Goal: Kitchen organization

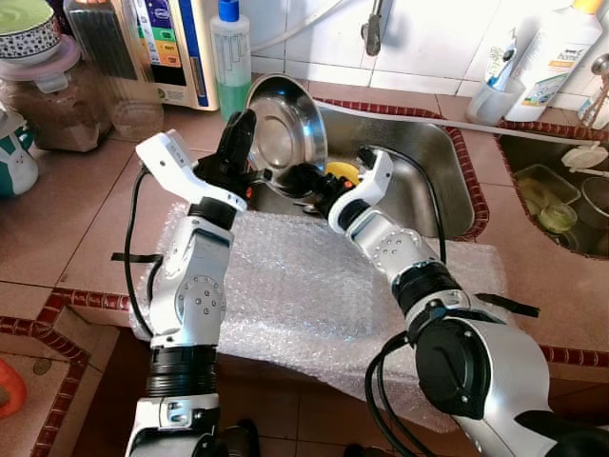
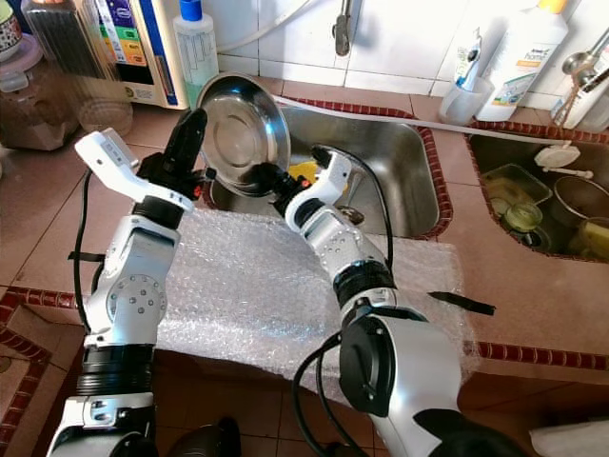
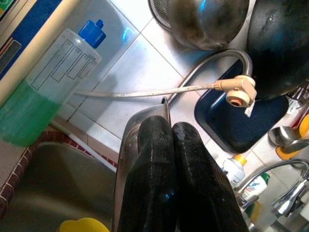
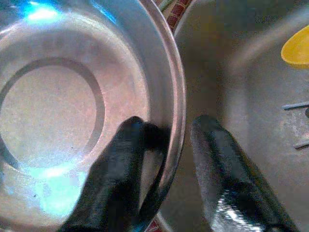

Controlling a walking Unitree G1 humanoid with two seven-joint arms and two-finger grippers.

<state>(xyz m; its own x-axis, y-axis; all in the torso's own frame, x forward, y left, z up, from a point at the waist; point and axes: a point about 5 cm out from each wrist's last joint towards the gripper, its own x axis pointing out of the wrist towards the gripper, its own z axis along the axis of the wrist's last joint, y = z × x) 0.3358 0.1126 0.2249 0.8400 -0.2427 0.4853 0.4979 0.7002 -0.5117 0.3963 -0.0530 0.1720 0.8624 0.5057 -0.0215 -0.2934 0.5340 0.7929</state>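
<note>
Bubble wrap [image 1: 314,286]: spread on the counter before you, nothing set on it yet. Left gripper [image 1: 238,133]: fingers pressed together, pinching the bowl [image 1: 285,129] at its rim. Right gripper [image 4: 166,159]: fingers spread, straddling the rim's other side, one inside, one outside, not yet closed. Bowl: held tilted over the sink's [image 1: 428,171] near edge. Yellow item [image 1: 343,173]: waiting in the sink. Soap bottle [image 1: 230,52]: against the wall. Your organizing looks barely begun.

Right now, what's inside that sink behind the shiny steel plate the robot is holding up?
In the sink a yellow object peeks out beside the steel plate, which the left gripper holds tilted on edge. The plate and arms hide only part of the basin floor.
</note>
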